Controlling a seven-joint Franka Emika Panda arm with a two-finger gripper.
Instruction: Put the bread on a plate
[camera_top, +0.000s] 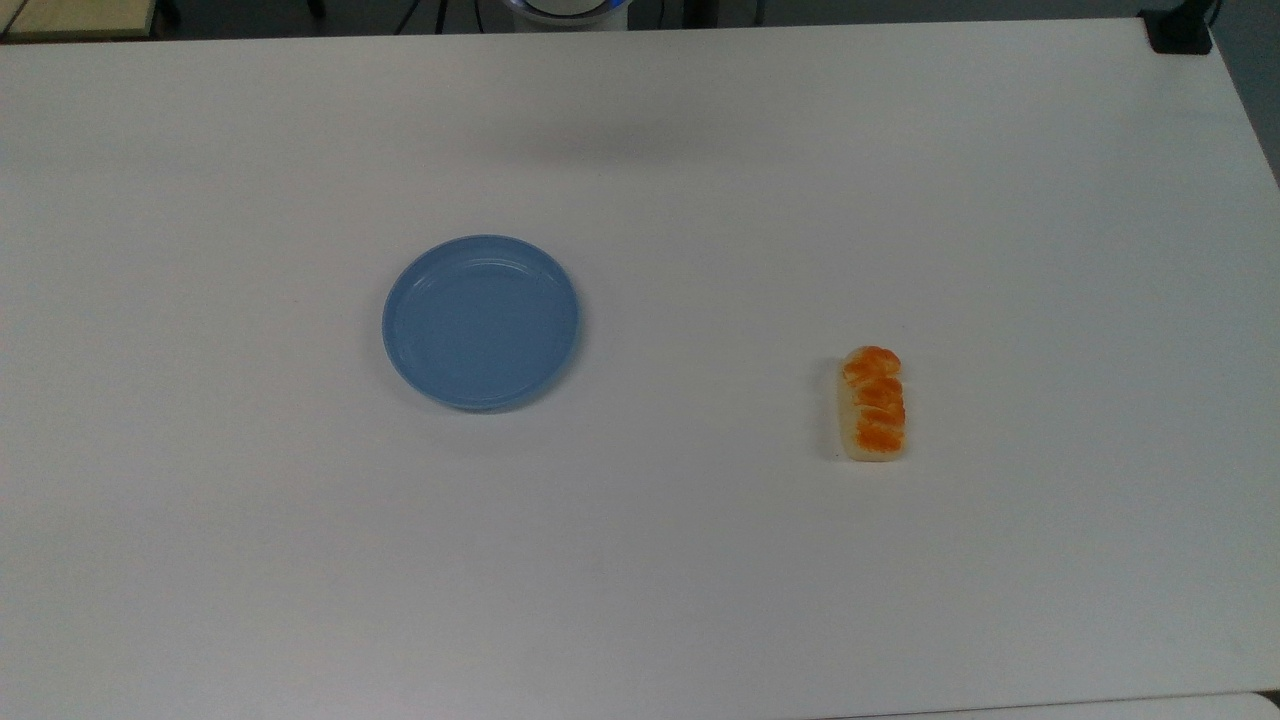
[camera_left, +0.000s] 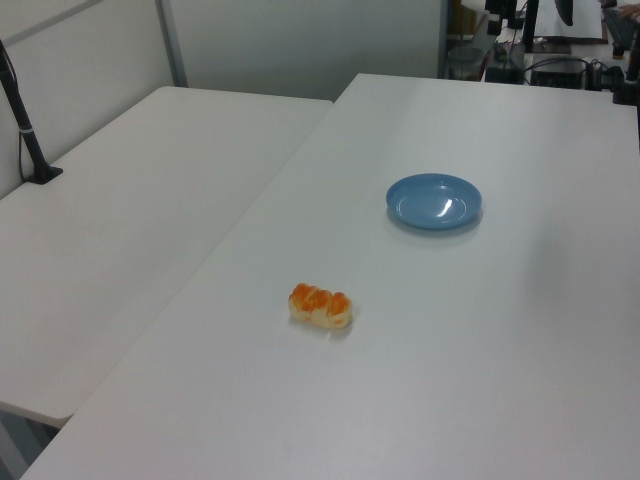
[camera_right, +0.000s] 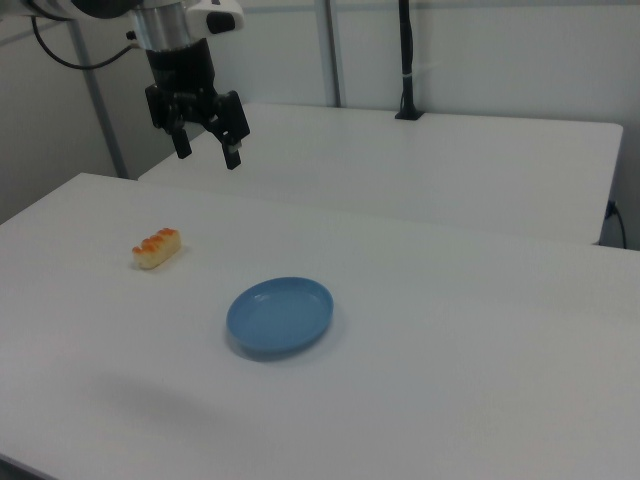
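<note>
The bread (camera_top: 873, 404) is a small loaf with an orange-brown braided top, lying flat on the white table (camera_top: 700, 560) in the top view's right half; it also appears as bread (camera_left: 320, 306) and bread (camera_right: 157, 248). The light-blue plate (camera_top: 481, 322) sits bare, left of the bread in the top view, and shows as plate (camera_left: 434, 201) and plate (camera_right: 280, 315). In the right view my gripper (camera_right: 207, 153) hangs high above the table, above and to the right of the bread, open with nothing between its fingers.
A second white table (camera_left: 120, 230) adjoins the work table on the left view's left. A black pole (camera_right: 405, 60) stands on it, and a black clamp (camera_top: 1180, 30) sits at the top view's upper right corner. The arm's base (camera_top: 565, 10) is at the top view's upper edge.
</note>
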